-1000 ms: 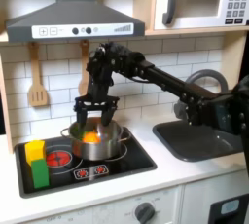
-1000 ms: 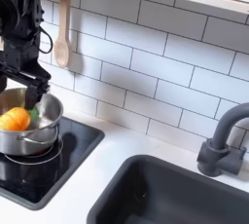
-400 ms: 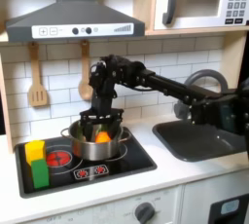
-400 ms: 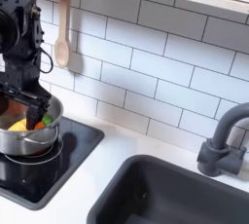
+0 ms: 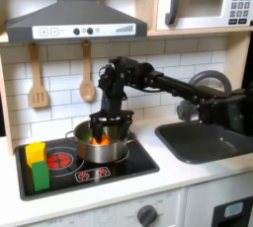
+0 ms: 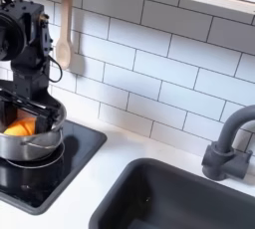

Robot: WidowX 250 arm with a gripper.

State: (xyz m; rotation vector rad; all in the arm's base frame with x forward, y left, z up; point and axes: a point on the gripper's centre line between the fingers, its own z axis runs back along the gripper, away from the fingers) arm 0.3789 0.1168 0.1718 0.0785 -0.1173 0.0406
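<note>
First exterior view, pincer (image 5: pixel 103 132) inside pot (image 5: pixel 121 150)

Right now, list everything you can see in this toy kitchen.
Pot: one, silver, on the stove.
Orange thing: one, inside the pot.
Blocks: two, yellow over green, first exterior view's left of the stove.
Wooden utensils: two, hanging on the tiled wall.
Range hood: one, grey, above the stove.
Microwave: one, upper right in the first exterior view.
Sink: one, dark, with grey faucet.
Gripper: one, black, lowered into the pot; jaw state unclear.
</note>
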